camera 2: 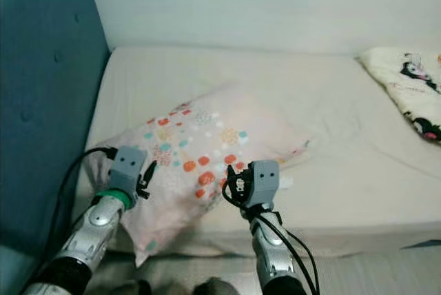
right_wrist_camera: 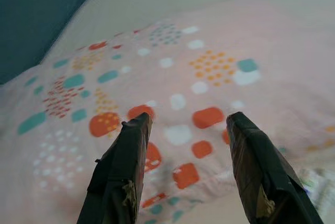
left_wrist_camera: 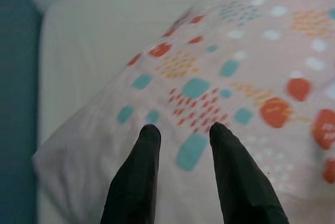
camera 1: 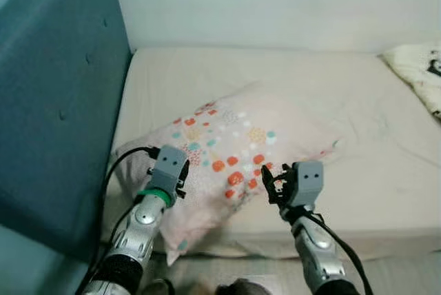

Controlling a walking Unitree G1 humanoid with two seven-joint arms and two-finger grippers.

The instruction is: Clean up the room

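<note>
Bed [camera 1: 386,191] under pink, dot-patterned pillow [camera 1: 234,147]

Silver arms, grey wrist boxes, black cables, a green ring [camera 1: 156,195] on the left.

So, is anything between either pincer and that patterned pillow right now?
Nothing visible. The left pincer and the right pincer both hang open just over the near end of the pillow, with only its fabric beyond the fingertips. The mattress around it lies bare up to the headboard.
</note>
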